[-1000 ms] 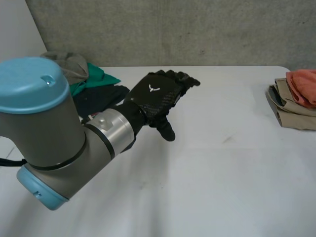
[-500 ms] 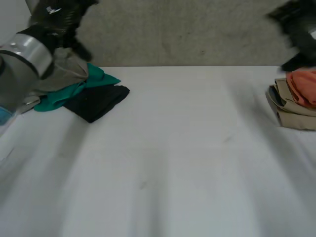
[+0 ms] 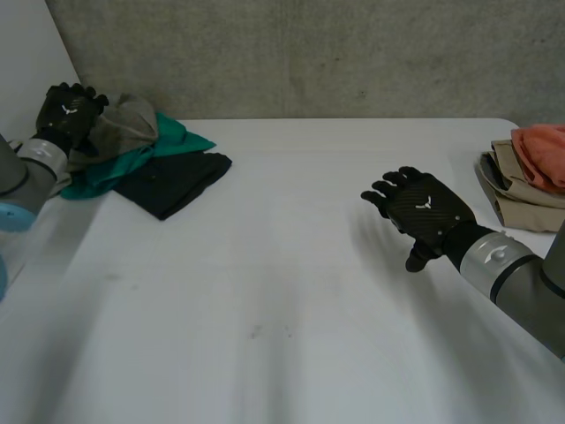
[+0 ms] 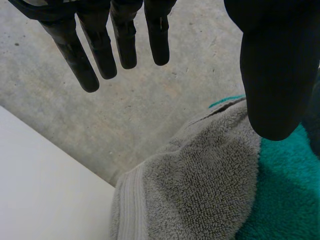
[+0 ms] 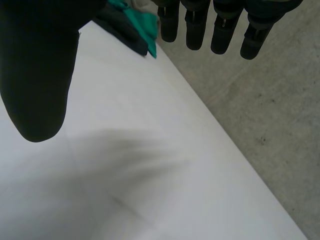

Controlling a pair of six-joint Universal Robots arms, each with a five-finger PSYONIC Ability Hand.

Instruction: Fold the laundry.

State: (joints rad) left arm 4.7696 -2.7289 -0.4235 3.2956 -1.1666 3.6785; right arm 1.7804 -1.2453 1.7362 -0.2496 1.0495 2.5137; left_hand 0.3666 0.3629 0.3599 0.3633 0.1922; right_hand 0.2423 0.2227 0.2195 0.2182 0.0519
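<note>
Closest in is the robot's right hand (image 3: 425, 210). It hangs palm-down over a bare stretch of the flat white table (image 3: 265, 291) with nothing under it. In its own wrist view the fingers (image 5: 197, 25) are straight and spread well away from the thumb, so it's relaxed and holding nothing.

Further back and off to that hand's right, well apart from it, sits a neat stack: a folded beige cloth (image 3: 521, 199) with a folded coral-orange one (image 3: 543, 152) on top.

The unfolded laundry is way over on the other side, by the left hand (image 3: 67, 111). A crumpled black cloth (image 3: 172, 181) is the nearest piece of the heap. A rumpled teal cloth (image 3: 172, 137) lies behind it and partly on it, and a grey terry towel (image 3: 124, 122) is bunched on top at the back.

The left hand is right at that towel. From its wrist camera the fingers (image 4: 100, 50) are straight, the thumb stands apart, and nothing is pinched, so it's relaxed too. The towel is under the palm, with the teal cloth beside the thumb. Can't tell if the hand actually touches the towel.

Behind everything is a rough grey concrete wall (image 3: 309, 53).
</note>
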